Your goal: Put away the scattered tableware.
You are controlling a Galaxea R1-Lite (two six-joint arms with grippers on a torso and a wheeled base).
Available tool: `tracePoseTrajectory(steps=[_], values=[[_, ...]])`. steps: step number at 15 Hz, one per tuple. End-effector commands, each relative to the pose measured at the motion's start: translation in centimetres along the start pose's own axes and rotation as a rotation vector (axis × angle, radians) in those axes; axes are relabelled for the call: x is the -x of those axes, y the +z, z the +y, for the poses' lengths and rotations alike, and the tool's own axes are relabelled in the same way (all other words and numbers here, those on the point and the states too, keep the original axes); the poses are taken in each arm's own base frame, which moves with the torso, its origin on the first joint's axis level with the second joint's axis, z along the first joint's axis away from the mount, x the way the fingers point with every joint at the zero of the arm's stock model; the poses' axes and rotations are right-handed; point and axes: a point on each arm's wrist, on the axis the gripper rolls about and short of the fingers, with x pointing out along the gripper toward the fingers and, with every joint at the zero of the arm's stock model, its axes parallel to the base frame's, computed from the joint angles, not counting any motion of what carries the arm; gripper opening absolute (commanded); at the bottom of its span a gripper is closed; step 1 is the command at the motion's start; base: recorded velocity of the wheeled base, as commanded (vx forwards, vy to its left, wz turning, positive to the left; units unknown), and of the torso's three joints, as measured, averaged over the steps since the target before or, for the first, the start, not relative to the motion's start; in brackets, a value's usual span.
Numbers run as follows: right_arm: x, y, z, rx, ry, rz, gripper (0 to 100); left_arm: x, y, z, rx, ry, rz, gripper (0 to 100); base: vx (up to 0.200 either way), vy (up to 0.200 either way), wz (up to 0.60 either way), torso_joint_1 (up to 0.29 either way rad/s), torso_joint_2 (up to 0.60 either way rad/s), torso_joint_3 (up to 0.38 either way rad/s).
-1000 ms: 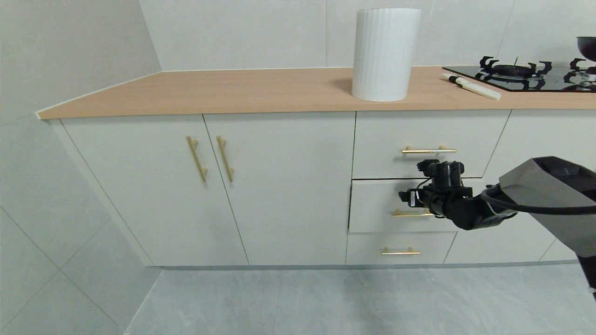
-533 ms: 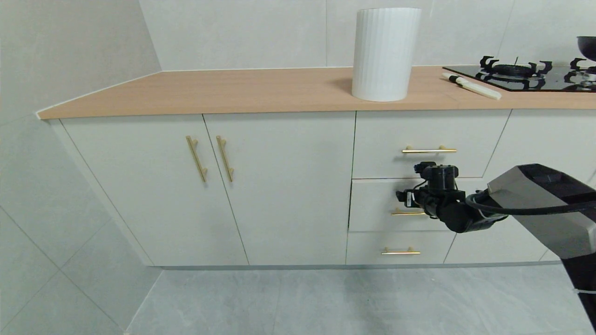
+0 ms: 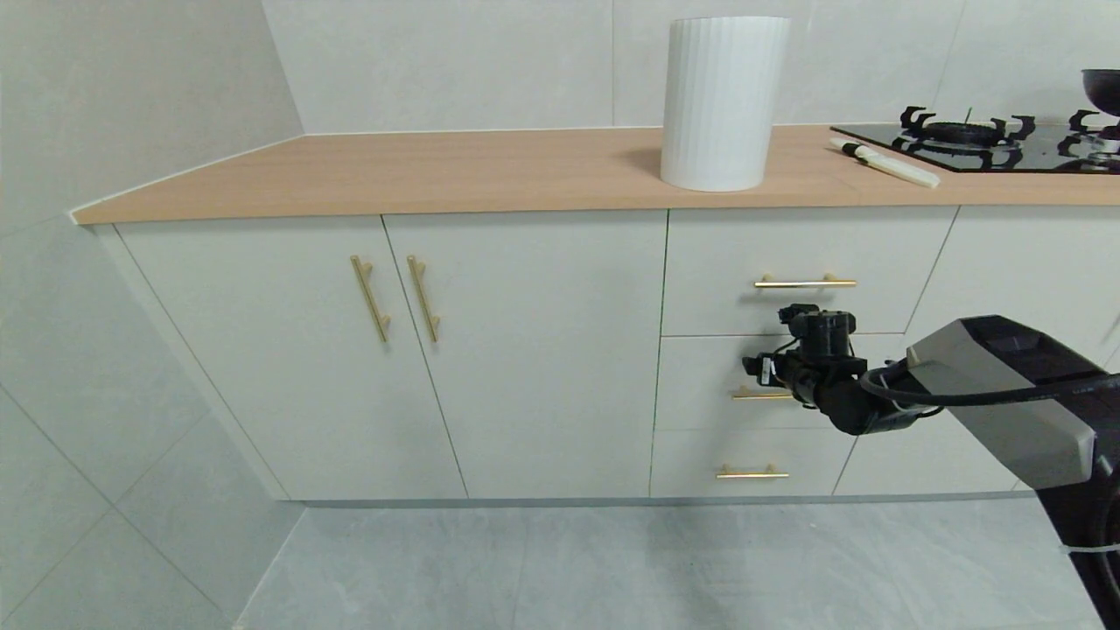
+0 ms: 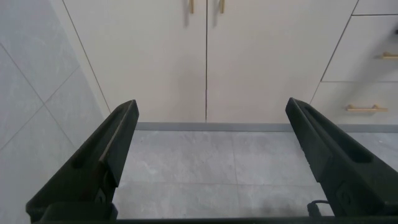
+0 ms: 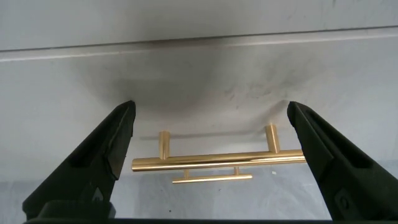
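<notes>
A long light-wood kitchen surface (image 3: 437,175) runs across the top of a pale cabinet front. Below it, on the left, are two tall pale doors (image 3: 525,350), each with an upright gold bar handle (image 3: 369,297). To their right is a stack of three pale drawers. Grey floor tiles (image 3: 612,569) lie beneath.

A black gas hob (image 3: 971,140) is set into the surface at the far right. Left of it stands a tall white ribbed cylinder (image 3: 724,101), upright and near the front edge. Between the cylinder and the hob lies a slim cream-white utensil (image 3: 885,164), flat on the surface just beside the hob's edge (too small to tell what kind of utensil it is).

The middle drawer (image 3: 709,385) looks closed, its front level with the drawers above and below. The right end effector (image 3: 770,376) is at this drawer, pointing straight at the front. In its wrist view its two dark fingers (image 5: 115,152) stand wide apart, and the drawer's horizontal gold bar handle (image 5: 217,162) lies between them; no contact with the bar can be made out.

The left end effector (image 4: 208,162) hangs low over the floor tiles, facing the two doors, its fingers spread wide with nothing between them.
</notes>
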Motion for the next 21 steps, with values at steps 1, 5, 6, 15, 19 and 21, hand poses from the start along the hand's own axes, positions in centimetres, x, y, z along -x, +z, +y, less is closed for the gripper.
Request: tracePoseTrajectory(steps=[1,5,6,15,19,21], values=[[-0.1,0.1,-0.1,-0.008,-0.006,-0.013,100,0.0,0.0,0.0,0.000,0.001,0.000,100,0.000,0.000,0.00,0.000,0.00,0.000],[2.4,1.5,-0.5,-0.009,0.008,0.012,100,0.0,0.0,0.0,0.000,0.001,0.000,100,0.000,0.000,0.00,0.000,0.00,0.000],[4.3,2.2,-0.5,-0.002,0.043,0.040,100,0.0,0.0,0.0,0.000,0.001,0.000,100,0.000,0.000,0.00,0.000,0.00,0.000],[32.7,8.2,-4.9,-0.041,0.231,0.036,100,0.0,0.0,0.0,0.000,0.001,0.000,100,0.000,0.000,0.00,0.000,0.00,0.000],[42.3,6.6,-7.9,-0.079,0.136,-0.174,100,0.0,0.0,0.0,0.000,0.001,0.000,100,0.000,0.000,0.00,0.000,0.00,0.000],[46.5,5.0,-9.2,-0.082,0.114,-0.250,100,0.0,0.0,0.0,0.000,0.001,0.000,100,0.000,0.000,0.00,0.000,0.00,0.000]])
